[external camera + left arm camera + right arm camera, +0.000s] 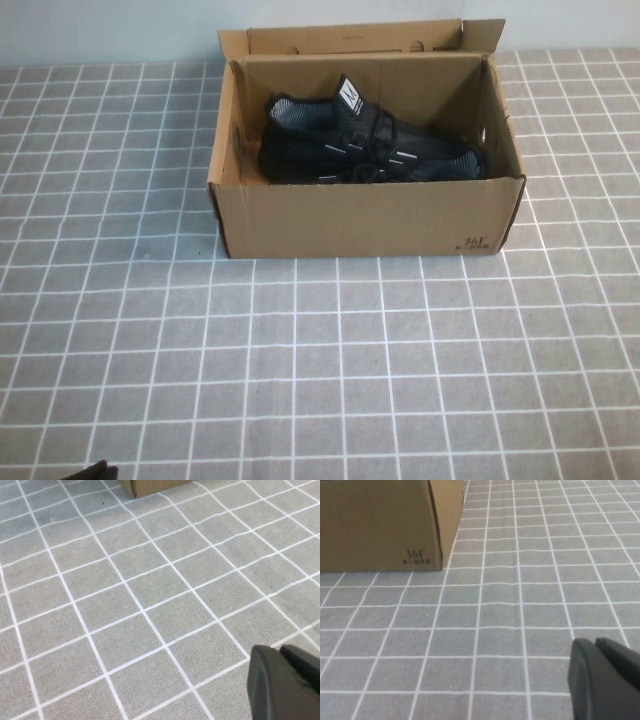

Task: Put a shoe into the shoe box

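A black mesh shoe (365, 145) with a white tongue label lies on its side inside the open brown cardboard shoe box (370, 215) at the back middle of the table. My left gripper (279, 652) is shut and empty, low over the grid cloth well in front of the box; a box corner (150, 486) shows far off in its view. My right gripper (595, 645) is shut and empty, low over the cloth in front of and to the right of the box (380, 525). In the high view only a dark bit of the left arm (92, 470) shows at the bottom edge.
The table is covered by a grey cloth with a white grid (320, 360). The box's lid flap (350, 38) stands up at the back against a pale wall.
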Available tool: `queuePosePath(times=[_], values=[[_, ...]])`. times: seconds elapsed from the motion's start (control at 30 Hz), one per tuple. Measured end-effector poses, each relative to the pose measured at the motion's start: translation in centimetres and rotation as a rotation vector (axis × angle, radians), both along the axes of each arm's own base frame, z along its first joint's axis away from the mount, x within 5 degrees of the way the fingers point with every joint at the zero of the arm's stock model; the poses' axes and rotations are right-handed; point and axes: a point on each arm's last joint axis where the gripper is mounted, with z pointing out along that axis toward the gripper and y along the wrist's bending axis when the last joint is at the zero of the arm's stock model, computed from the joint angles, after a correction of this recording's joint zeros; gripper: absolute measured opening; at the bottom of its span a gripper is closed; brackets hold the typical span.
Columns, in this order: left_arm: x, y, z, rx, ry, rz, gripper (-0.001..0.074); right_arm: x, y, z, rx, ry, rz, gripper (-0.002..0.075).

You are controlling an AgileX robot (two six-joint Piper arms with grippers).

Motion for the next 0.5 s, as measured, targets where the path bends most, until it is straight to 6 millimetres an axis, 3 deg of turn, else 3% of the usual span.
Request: queuePosePath(times=[0.5], values=[[0.0, 0.0, 0.0, 0.0, 0.0, 0.0, -0.0001, -0.01, 0.06, 0.01, 0.021, 0.001, 0.001, -0.0016]])
